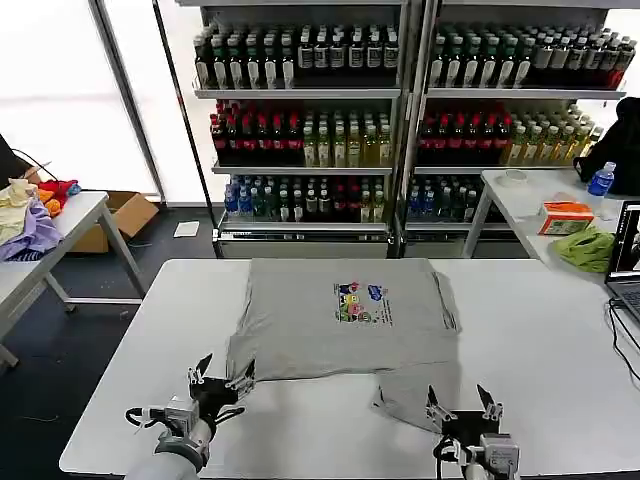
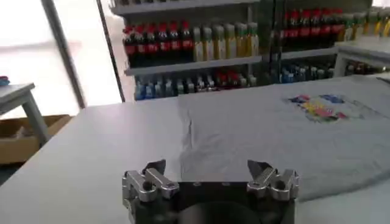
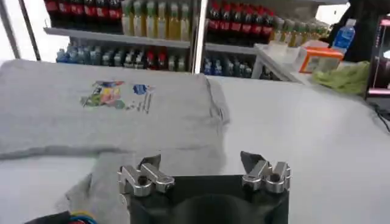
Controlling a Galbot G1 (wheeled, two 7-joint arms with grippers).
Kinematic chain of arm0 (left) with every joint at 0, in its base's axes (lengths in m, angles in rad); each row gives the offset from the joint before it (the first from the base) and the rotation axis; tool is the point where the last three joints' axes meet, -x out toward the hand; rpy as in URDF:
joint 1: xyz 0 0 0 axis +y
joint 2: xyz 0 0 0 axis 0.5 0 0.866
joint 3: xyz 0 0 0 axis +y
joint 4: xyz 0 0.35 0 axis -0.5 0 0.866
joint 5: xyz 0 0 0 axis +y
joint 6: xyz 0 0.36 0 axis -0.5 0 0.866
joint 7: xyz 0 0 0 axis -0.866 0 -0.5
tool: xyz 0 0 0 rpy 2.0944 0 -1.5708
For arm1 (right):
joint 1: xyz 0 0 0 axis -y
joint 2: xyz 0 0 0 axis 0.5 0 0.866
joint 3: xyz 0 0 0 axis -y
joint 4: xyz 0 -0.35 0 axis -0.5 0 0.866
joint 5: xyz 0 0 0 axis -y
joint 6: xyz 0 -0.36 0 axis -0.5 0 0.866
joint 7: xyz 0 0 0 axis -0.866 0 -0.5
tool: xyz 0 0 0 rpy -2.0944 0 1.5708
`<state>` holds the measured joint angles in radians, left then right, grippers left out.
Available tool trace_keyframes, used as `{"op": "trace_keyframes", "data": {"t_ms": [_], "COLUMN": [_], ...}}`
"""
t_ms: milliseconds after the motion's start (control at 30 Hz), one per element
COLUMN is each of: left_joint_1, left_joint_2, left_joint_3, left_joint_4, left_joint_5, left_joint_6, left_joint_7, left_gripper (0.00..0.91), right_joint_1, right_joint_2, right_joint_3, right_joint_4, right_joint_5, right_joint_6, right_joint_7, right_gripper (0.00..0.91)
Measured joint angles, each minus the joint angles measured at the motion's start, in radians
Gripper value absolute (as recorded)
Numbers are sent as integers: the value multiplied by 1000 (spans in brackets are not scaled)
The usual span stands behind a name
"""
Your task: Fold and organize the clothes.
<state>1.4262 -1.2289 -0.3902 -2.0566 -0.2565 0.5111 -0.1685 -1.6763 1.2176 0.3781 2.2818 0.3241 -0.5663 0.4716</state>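
Note:
One light grey short-sleeved shirt (image 1: 340,320) with a small multicoloured chest print (image 1: 361,302) lies partly folded on the white table (image 1: 540,340). A sleeve flap (image 1: 420,392) sticks out toward the front right. My left gripper (image 1: 222,377) is open at the shirt's front left corner, with nothing between its fingers. My right gripper (image 1: 460,405) is open just in front of the sleeve flap, also holding nothing. In the left wrist view the shirt (image 2: 286,134) lies beyond the open gripper (image 2: 207,167). In the right wrist view the shirt (image 3: 109,109) spreads beyond the open gripper (image 3: 201,161).
Shelves of bottled drinks (image 1: 300,130) stand behind the table. A side table (image 1: 540,195) at the right carries a lime-green cloth (image 1: 588,248), an orange box (image 1: 566,216) and a bottle (image 1: 600,179). A laptop (image 1: 625,262) sits at the right edge. Coloured fabrics (image 1: 30,215) lie on a left table.

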Motion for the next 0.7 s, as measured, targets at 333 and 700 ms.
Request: {"op": "trace_keyframes", "data": {"t_ms": [333,700], "left_joint_1": [1,-3], "left_joint_2": [1,13], "left_joint_3": [5,-2], "left_joint_4": [23,38], "left_joint_5": [-10,-26], "left_joint_6": [14,19], "left_joint_7": [-2,-4], "left_gripper": [907,907], "right_joint_1": [-9,-11], "right_joint_2": [22,38], "right_joint_3": [-11,-17], "right_joint_4": [-31,-59], "right_joint_5": [-6,-20], "right_joint_6": [5,11], "right_joint_7": [5,2], "right_gripper": [907,907]}}
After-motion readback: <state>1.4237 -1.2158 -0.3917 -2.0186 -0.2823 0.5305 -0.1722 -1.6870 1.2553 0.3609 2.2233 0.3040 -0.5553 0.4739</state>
